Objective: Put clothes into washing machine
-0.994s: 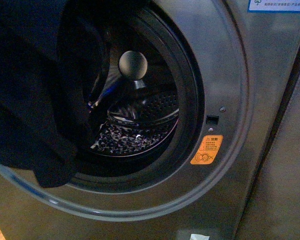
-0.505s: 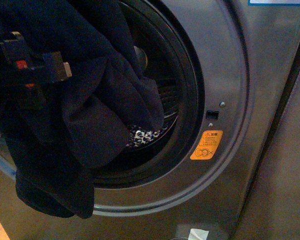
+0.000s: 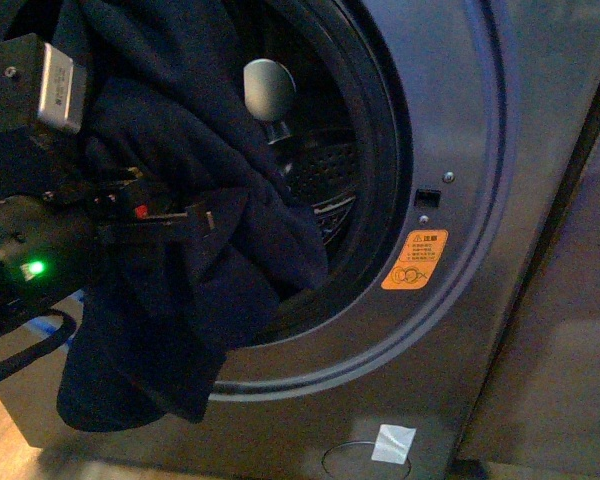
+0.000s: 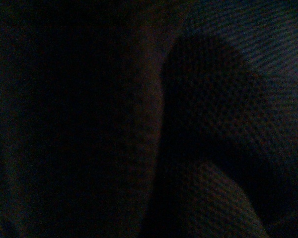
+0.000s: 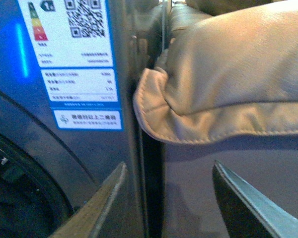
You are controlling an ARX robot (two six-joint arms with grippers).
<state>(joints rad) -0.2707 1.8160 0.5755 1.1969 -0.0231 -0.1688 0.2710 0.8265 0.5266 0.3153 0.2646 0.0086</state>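
Note:
The washing machine (image 3: 450,120) is a grey front-loader, and its round porthole shows the perforated drum (image 3: 325,170). The clothes (image 3: 180,300), a thick dark navy garment, lie across the lower left of the porthole rim. Part of them is inside the mouth, and the hem hangs down outside the front. My left gripper (image 3: 195,215) is shut on the clothes in front of the mouth, its tips buried in fabric. The left wrist view is dark. My right gripper (image 5: 171,198) is open and empty beside the machine's label (image 5: 79,64).
An orange warning sticker (image 3: 415,260) sits right of the porthole, and a grey ball shape (image 3: 268,90) shows inside the drum. A white patch (image 3: 392,442) marks the lower panel. A tan cloth lies close to the machine's side. Wooden floor (image 3: 0,440) shows at lower left.
My left arm has come further into view and lower in front of the porthole, carrying the clothes. The fabric has slid off the grey ball in the drum, which shows again.

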